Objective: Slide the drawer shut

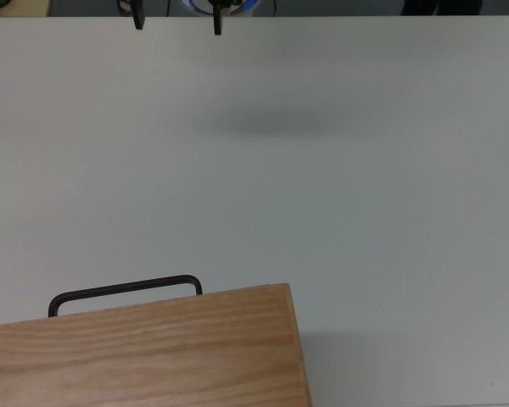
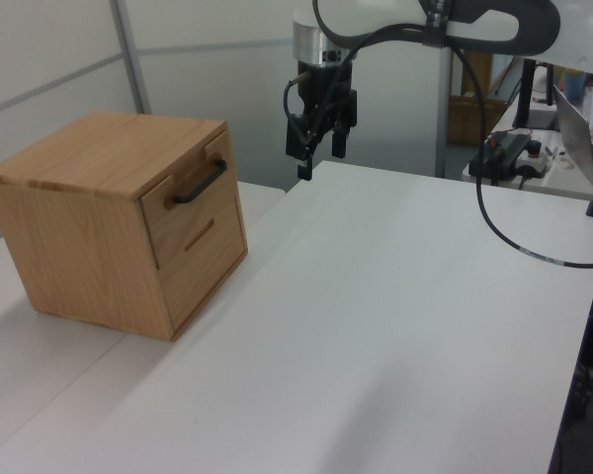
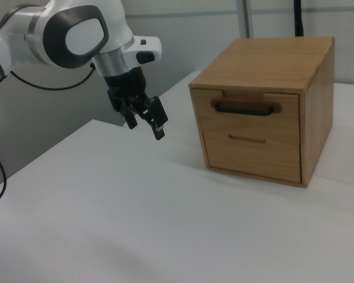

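White table | drawer at 3 o'clock — nearly flush | gripper at 9, fingers apart — unladen, clear of handle.

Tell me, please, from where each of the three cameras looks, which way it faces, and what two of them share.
Top view: overhead, facing down on the white table, the cabinet top, the drawer handle; two pincer fingertips at its upper edge.
Left view: from the table's side, drawer front on the left view's left; pincer and arm hang above.
Right view: opposite side, cabinet on the right view's right; arm on its left.
Left and right views share the pincer, open, and the drawer front.
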Controlling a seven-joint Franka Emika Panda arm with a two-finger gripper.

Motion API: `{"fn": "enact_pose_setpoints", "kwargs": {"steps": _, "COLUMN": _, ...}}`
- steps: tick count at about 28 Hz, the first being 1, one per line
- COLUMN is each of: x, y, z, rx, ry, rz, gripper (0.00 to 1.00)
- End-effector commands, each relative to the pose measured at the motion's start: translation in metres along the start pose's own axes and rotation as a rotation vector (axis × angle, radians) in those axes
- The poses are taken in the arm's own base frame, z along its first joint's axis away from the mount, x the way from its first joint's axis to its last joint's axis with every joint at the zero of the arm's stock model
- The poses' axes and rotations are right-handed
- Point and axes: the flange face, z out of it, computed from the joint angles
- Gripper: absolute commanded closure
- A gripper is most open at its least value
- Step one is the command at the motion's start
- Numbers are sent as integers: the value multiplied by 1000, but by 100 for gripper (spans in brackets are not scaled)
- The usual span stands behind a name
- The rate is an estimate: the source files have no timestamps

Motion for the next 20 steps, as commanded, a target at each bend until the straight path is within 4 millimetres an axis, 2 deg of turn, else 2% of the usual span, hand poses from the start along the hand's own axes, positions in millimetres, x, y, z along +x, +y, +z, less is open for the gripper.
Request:
{"fn": "enact_pose_setpoints", "kwargs": {"steps": 1, "x": -2, "y": -7, "z": -4, "rx": 18, "ry": 16, "rz": 17, "gripper": 0}}
{"fn": "enact_pose_setpoints", "kwargs": {"steps": 17, "x": 1, "y": -5, "z": 10, "rx": -24, "ry": -12, "rz": -45, "gripper": 0}}
{"fn": "enact_pose_setpoints", "kwargs": {"steps": 20, "x": 5, "y": -6, "z": 19, "rx": -34, "ry": -25, "rz": -85, "gripper": 0}}
